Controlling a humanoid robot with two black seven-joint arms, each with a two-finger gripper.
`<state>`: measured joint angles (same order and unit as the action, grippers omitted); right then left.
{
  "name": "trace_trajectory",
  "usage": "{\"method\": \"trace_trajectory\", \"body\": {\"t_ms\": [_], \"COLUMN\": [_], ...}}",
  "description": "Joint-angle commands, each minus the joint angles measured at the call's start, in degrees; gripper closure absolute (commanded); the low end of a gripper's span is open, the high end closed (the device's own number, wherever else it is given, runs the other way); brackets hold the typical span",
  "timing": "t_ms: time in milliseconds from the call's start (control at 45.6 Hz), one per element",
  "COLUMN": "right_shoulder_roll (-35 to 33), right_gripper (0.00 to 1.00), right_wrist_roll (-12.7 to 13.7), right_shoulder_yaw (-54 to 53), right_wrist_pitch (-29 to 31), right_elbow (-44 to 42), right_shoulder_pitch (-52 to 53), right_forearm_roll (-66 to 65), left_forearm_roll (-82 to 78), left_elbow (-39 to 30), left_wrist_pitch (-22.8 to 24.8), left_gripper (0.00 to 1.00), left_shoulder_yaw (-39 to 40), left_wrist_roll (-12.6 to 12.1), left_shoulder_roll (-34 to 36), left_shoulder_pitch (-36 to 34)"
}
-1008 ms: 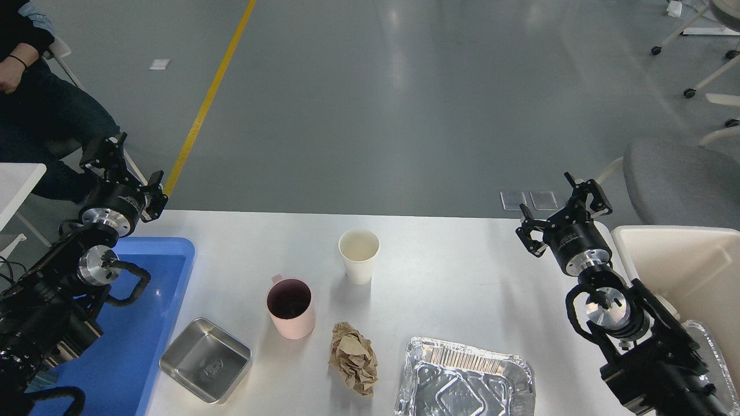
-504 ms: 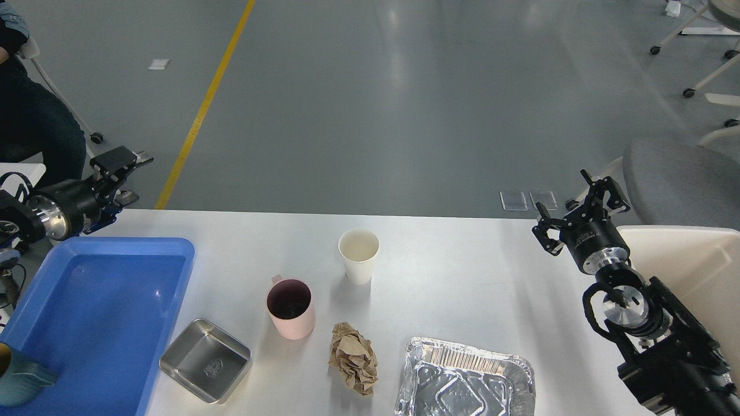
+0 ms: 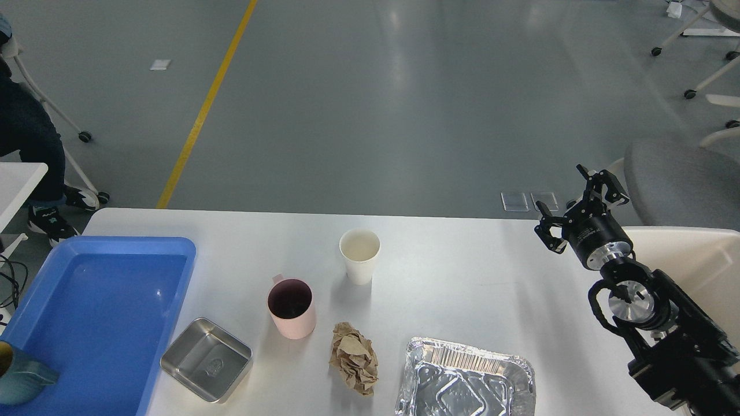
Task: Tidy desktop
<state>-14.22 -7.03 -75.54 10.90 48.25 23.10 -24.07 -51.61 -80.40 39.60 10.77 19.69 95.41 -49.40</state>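
The big white tabletop [image 3: 462,277] with rounded corners fills the lower part of the view, smooth and dull. The right end effector [image 3: 578,199] hangs above its far right edge with both black fingers spread apart and nothing between them. The left arm is out of sight.

On the tabletop stand a white paper cup [image 3: 359,255] and a pink plastic mug [image 3: 292,308]. Just beside the mug lies a crumpled ball of brown paper [image 3: 354,358]. A shiny, wrinkly foil pan [image 3: 465,379] sits at the near edge. A small square steel dish [image 3: 206,359] rests just beside a smooth blue plastic tray [image 3: 98,312]. A cream bin [image 3: 694,260] stands at the right.
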Motion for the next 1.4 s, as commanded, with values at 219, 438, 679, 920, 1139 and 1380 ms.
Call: {"method": "trace_trajectory", "body": {"t_ms": [219,438,679,920,1139,1380], "right_shoulder_roll": [-1.16,-1.25,-2.74,-3.01,-4.85,-5.64], "right_gripper": [0.00,0.00,0.00,0.00,0.00,0.00], "right_wrist_roll": [-0.08,0.00,-0.08,0.00,0.00,0.00], "right_shoulder_yaw": [3.12,3.12,3.56,3.82,3.73,3.73], "right_wrist_pitch": [0.00,-0.26,0.26,0.27,0.09,0.09], "right_elbow": [-0.09,0.09,0.09,0.17,2.72,2.90], "right_shoulder_pitch": [2.30,2.39,2.30,1.69,0.72,0.02], "right_forearm_roll": [-0.37,-0.28,-0.28,-0.37,-0.28,-0.28], "left_forearm_roll": [-5.26,-6.66,-7.19,-7.54,-8.60,-8.86], "left_elbow": [-2.66,-2.66,-2.22,-1.52,1.73,7.09], "left_wrist_pitch": [6.35,11.02,11.20,11.20,11.20,11.37], "left_gripper": [0.03,0.03,0.03,0.03,0.03,0.02], "left_shoulder_yaw": [1.09,0.92,0.21,0.30,0.83,1.27], "left_wrist_roll": [9.67,8.88,6.24,5.27,-2.18,-6.68], "left_shoulder_roll": [10.14,11.03,8.74,6.37,-2.33,-16.21], "left_shoulder_pitch": [-9.04,-11.07,-10.37,-10.28,-10.90,-12.83]}}
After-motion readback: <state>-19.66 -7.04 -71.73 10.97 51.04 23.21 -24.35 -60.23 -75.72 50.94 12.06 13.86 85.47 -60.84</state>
